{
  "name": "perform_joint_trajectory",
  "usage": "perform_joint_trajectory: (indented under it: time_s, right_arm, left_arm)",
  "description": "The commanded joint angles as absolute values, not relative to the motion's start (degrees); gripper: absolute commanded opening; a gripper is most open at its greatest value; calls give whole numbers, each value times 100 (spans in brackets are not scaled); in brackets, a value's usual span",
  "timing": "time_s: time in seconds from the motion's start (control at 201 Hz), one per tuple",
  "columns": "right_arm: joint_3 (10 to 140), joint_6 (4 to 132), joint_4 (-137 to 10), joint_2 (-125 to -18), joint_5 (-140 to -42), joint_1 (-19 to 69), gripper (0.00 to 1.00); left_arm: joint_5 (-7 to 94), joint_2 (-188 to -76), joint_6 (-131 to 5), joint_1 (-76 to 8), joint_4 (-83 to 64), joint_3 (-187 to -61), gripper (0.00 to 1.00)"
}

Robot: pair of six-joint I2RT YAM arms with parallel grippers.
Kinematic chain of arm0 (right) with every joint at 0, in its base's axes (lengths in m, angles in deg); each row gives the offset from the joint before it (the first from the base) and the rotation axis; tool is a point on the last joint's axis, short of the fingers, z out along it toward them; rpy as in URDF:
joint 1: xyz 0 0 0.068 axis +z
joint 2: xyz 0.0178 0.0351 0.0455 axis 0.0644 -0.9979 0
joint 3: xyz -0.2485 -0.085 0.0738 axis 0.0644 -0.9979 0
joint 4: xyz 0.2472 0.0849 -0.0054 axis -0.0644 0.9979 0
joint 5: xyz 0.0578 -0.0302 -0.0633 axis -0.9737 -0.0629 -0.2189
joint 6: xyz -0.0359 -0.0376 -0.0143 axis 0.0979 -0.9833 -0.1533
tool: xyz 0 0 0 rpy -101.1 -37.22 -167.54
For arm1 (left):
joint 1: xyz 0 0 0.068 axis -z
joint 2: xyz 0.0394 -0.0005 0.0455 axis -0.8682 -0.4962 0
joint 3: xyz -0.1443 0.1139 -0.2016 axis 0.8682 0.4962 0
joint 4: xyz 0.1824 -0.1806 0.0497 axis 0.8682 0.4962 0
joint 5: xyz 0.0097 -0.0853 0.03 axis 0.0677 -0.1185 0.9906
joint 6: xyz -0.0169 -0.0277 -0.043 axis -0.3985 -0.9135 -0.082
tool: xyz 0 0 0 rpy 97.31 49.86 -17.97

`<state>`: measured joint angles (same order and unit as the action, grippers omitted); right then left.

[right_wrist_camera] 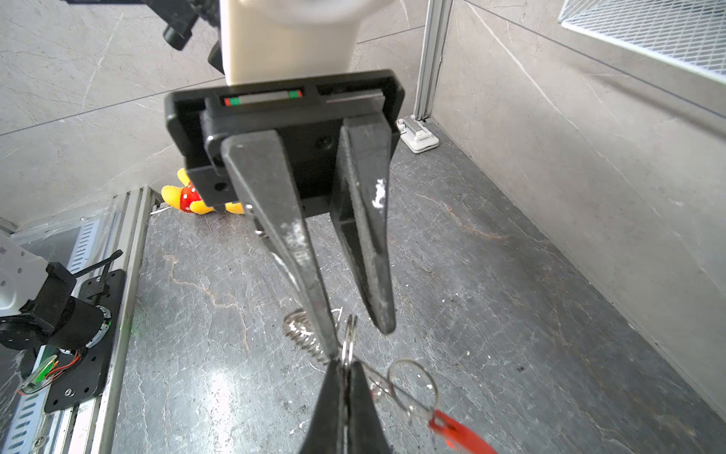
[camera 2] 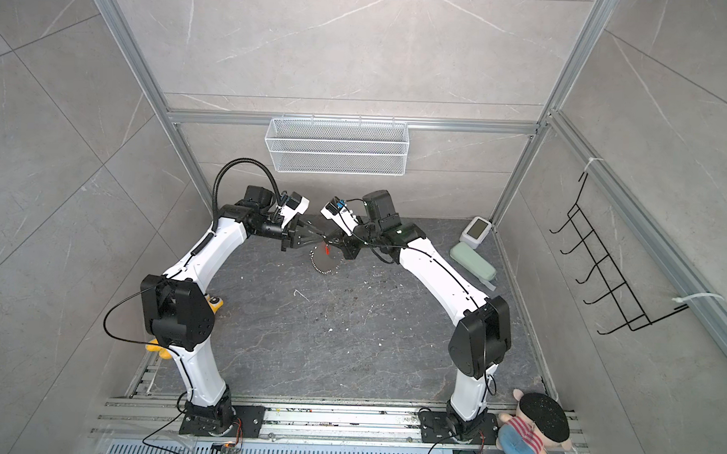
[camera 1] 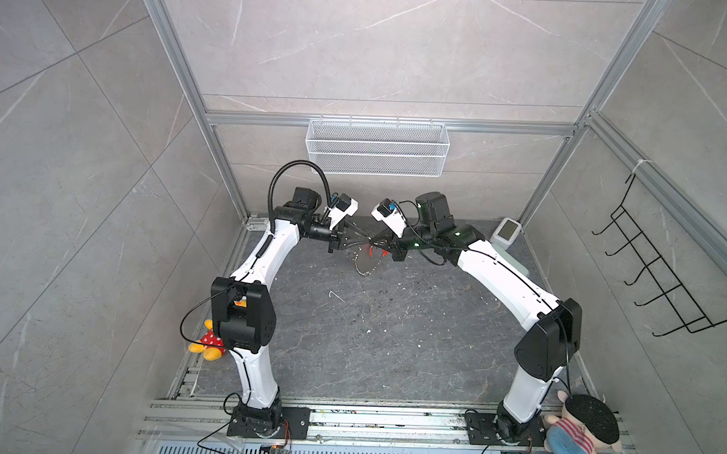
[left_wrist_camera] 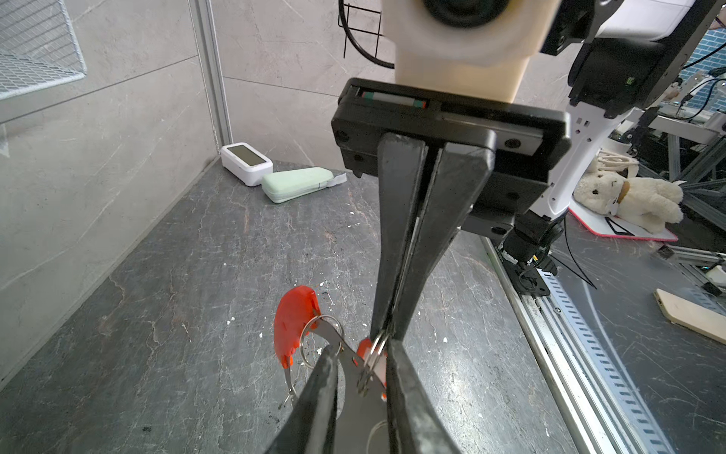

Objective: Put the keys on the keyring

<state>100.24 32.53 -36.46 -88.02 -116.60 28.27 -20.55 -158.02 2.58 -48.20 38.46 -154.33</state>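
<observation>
Grey tabletop (camera 1: 370, 340) open beneath keyring (left_wrist_camera: 292, 330); right hand (left_wrist_camera: 387, 334) pinches keys (left_wrist_camera: 375, 365)

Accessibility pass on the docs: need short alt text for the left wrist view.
The shut right gripper pinches a silver ring tip to tip with the left gripper, whose parted fingers flank the red-tagged keys. Beside them the keyring, with its curved red strip, hangs over the dark table; a white device and a green case sit by the wall.
</observation>
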Motion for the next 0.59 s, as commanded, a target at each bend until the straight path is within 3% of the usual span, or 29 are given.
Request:
perform_joint_trajectory:
  time_s: [0.0, 0.134, 0.393, 0.418, 0.498, 0.588]
  right_arm:
    - [10281, 3320, -3864, -8647, -11862, 2861, 0]
    - [10290, 3361, -3877, -8651, -11897, 2874, 0]
    - [10261, 3911, -3892, -8648, -11710, 2823, 0]
    - [10255, 3995, -3868, -8629, -11738, 2802, 1]
    - [10126, 4374, -3962, -8550, -12049, 2626, 22]
    - [9729, 5078, -4562, -8338, -12447, 2294, 29]
  left_arm:
    - [-2156, -15840, 397, -4825, 4025, -15658, 20]
    - [-2208, -15867, 399, -4829, 4052, -15703, 0]
    - [-2684, -15727, 204, -4822, 3698, -15567, 0]
    - [-2732, -15678, -75, -4822, 3361, -15475, 0]
    - [-2857, -15421, -1503, -4827, 1630, -14912, 0]
    - [-2792, -15096, -3743, -4826, -1369, -13843, 0]
